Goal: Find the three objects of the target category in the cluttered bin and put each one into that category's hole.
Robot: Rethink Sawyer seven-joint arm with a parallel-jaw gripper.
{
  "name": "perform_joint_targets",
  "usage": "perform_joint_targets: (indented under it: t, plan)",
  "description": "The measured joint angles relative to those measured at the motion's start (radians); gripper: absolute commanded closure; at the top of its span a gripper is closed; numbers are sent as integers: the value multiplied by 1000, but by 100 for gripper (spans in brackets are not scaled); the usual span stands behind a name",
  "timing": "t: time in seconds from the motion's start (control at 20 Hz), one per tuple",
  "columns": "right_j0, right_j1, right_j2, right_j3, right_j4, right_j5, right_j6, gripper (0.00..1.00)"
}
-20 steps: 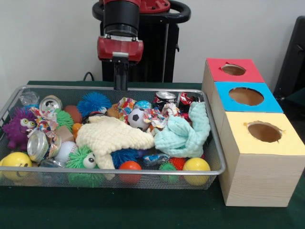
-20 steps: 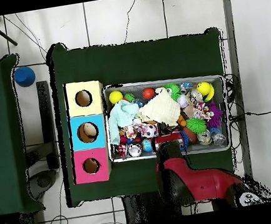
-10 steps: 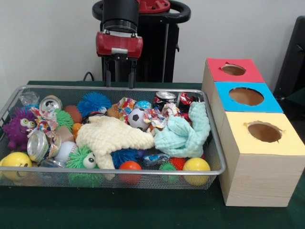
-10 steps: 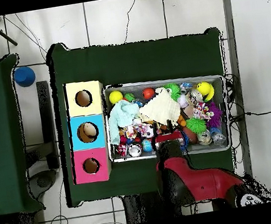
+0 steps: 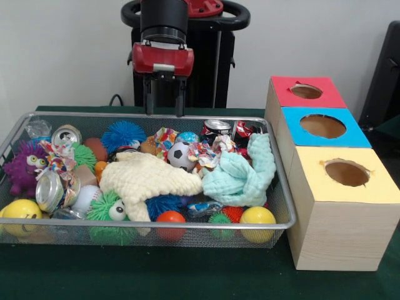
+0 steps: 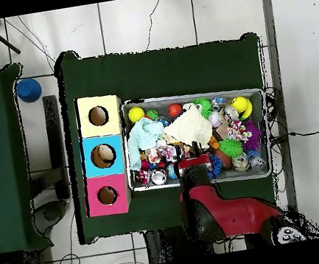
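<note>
The wire-mesh bin [image 5: 156, 223] is full of toys, cans and cloths; it also shows in the overhead view [image 6: 186, 95]. A small tan-orange furry bit [image 5: 148, 147] shows behind the cream waffle cloth [image 5: 147, 178]; I cannot tell if it is a plush animal. No other plush shows. My gripper [image 5: 164, 112] hangs open and empty above the bin's far rim, its two black fingers apart. In the overhead view its red head [image 6: 192, 164] sits over the bin's edge nearest the robot. The boxes have holes in red [image 5: 306, 91], blue [image 5: 322, 126] and yellow [image 5: 347, 173] tops.
A mint cloth [image 5: 244, 175] lies at the bin's right. Spiky balls, a purple googly-eyed toy [image 5: 24, 167], crushed cans [image 5: 50, 190], a small soccer ball [image 5: 180, 154] and yellow balls [image 5: 257, 217] fill the rest. The boxes stand right of the bin.
A second ago the fingers showed as one narrow column; now they stand apart. The gripper has shifted slightly right in the front view and further over the bin.
</note>
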Motion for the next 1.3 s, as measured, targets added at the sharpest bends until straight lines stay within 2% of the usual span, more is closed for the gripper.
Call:
perform_joint_targets:
  t: [0.4, 0.85, 1.3]
  plan:
    - [54, 67, -2, 0, 33, -74, 0, 0]
    - [103, 186, -22, -3, 91, -243, 0, 0]
    - [119, 270, -44, -7, 108, -311, 0, 0]
